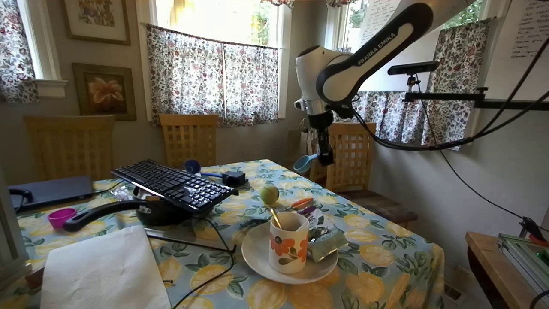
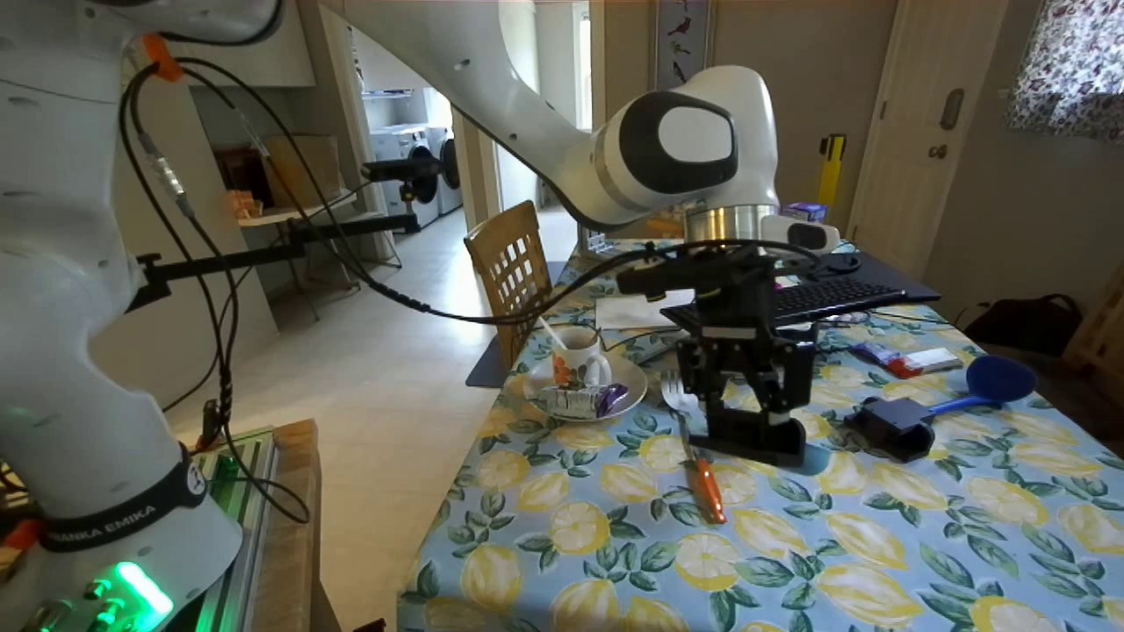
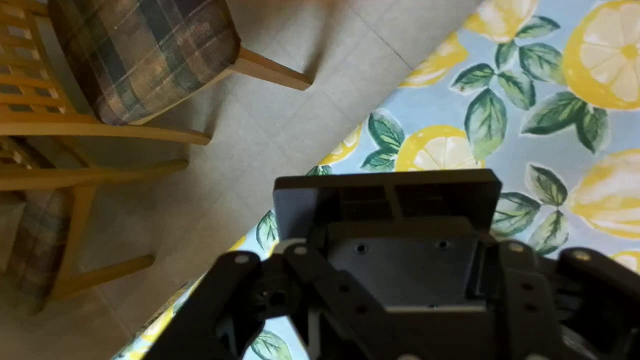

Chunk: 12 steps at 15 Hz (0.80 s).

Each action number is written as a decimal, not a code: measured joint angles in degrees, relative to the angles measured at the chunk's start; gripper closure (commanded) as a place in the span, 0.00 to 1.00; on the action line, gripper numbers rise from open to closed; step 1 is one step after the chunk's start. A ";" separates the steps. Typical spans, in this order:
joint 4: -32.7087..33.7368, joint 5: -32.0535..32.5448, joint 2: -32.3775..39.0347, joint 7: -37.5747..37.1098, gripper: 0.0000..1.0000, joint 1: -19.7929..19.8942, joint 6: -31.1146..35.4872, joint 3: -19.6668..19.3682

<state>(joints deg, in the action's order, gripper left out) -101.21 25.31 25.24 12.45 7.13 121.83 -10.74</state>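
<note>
Nearest in the wrist view, the pincer [image 3: 404, 250] is clamped on a black block [image 3: 387, 181]. In an exterior view, the block's light-blue scoop [image 1: 303, 164] hangs in the air beyond the flowered mug [image 1: 287, 249]; in an exterior view, scoop and orange-handled fork [image 2: 709, 490] are both right of the mug.

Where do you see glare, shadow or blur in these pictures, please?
In an exterior view, the middle white-framed window is washed out by daylight; in an exterior view, the green light strip on the white robot base glares; in the wrist view, the black jointed hand is dark, its nearest parts out of focus.
</note>
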 measured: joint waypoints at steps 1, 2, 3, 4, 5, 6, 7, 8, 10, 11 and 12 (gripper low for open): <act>1.14 0.13 0.57 3.77 0.41 1.05 -0.45 -0.03; 2.46 0.26 1.06 6.79 0.41 2.02 -1.07 -0.15; 3.56 0.26 1.39 8.84 0.41 2.83 -1.49 -0.26; 4.28 0.26 1.58 10.00 0.41 3.39 -1.74 -0.27; 4.64 0.26 1.66 10.57 0.41 3.61 -1.92 -0.27; 4.73 0.26 1.67 10.71 0.66 3.58 -2.03 -0.22; 4.73 0.26 1.69 10.71 0.66 3.48 -2.08 -0.14; 4.73 0.36 1.77 10.72 0.66 3.44 -2.01 0.00; 4.74 0.47 2.24 12.10 0.66 3.41 -1.59 0.62; 4.78 0.50 2.64 13.17 0.66 3.38 -1.48 1.06; 4.83 0.53 3.08 14.46 0.66 3.36 -1.46 1.53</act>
<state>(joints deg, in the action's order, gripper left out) -96.38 25.85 28.32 26.91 10.49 120.37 -9.22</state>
